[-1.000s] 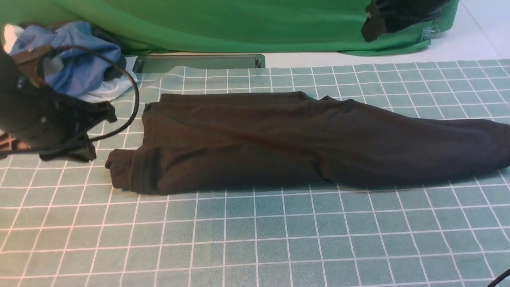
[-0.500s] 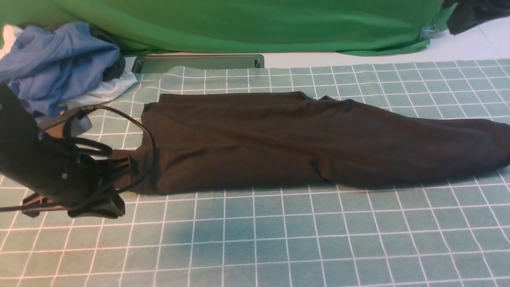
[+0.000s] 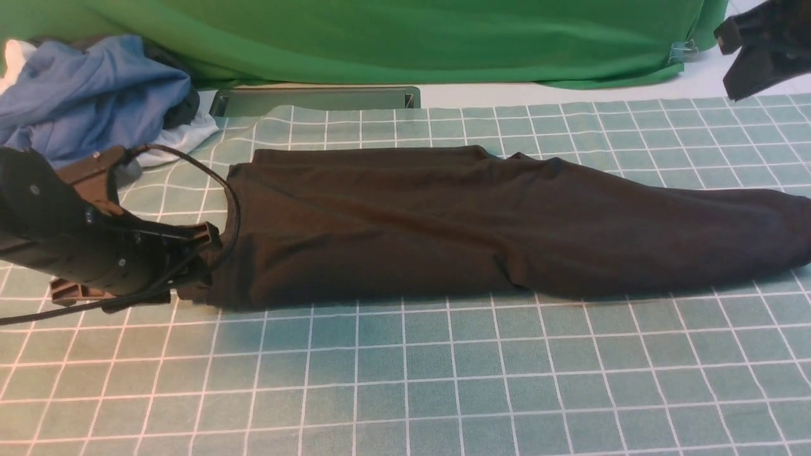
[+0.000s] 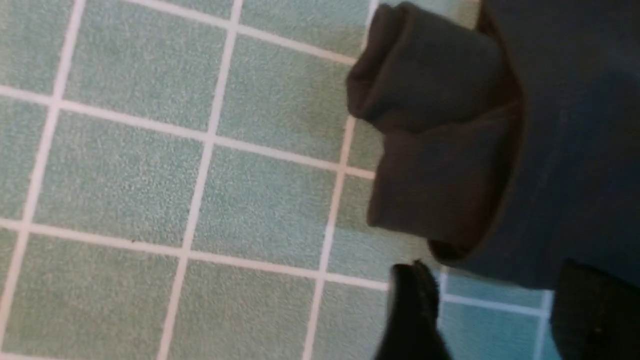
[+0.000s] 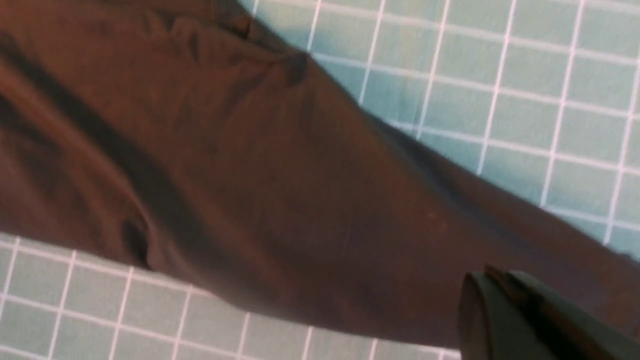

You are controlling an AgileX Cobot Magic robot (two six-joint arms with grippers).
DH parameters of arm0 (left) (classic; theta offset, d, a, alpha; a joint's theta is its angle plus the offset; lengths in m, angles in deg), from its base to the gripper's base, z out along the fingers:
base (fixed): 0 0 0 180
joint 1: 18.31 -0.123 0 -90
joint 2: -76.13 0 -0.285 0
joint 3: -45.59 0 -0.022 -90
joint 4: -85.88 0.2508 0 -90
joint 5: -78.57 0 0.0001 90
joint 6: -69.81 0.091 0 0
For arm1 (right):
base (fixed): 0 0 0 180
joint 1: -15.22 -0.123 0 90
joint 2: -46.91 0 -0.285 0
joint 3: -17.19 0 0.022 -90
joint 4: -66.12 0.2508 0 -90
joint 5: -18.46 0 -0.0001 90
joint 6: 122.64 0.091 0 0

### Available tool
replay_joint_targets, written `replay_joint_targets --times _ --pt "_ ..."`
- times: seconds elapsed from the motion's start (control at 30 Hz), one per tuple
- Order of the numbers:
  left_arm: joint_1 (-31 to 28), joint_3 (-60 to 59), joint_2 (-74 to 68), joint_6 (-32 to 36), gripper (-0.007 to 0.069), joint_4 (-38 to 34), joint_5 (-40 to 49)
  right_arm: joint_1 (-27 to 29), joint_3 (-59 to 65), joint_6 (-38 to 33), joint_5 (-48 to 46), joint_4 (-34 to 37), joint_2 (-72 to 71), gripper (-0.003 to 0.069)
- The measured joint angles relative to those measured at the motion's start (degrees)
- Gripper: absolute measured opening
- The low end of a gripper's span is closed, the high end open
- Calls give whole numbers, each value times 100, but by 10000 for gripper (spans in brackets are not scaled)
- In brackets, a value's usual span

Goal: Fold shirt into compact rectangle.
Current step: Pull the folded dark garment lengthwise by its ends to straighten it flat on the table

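Front, shirt: the shirt [image 3: 481, 221] lies as a long dark band across the gridded mat [image 3: 405, 380] (left end bunched into a roll).
Front, left gripper: the left gripper [image 3: 196, 263] sits low at the shirt's left end.
Front, right gripper: the right gripper [image 3: 754, 50] hangs high at far right, well apart from the cloth.
Left wrist, jaws: spread apart and gripping nothing, with the rolled end just beside one finger.
Right wrist, jaws: pressed together and empty, over the shirt.

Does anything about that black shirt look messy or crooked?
Yes. The shirt is a long band whose right end tapers askew, and a rolled flap pokes out past its left edge.
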Motion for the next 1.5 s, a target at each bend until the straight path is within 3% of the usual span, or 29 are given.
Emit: replay_joint_targets --times 0.17,0.3,0.4,0.63,0.9,1.3,1.5 --pt "0 0 -413 68 601 -44 -403 0 350 -60 0 12 0 34" --pt "0 0 -495 212 613 -51 -573 0 527 -102 0 12 0 36" --pt "25 0 -499 324 572 -63 -657 0 585 -102 -7 12 0 36" --pt "465 0 -687 449 302 -63 -1030 0 604 -108 -2 14 0 38" --pt "481 48 -771 270 44 167 -807 0 604 -118 -2 21 0 38" --pt "445 22 420 164 30 787 679 16 604 -313 -2 -133 0 54" --pt "-133 5 501 164 30 1107 1201 28 604 -301 -2 -428 0 63"
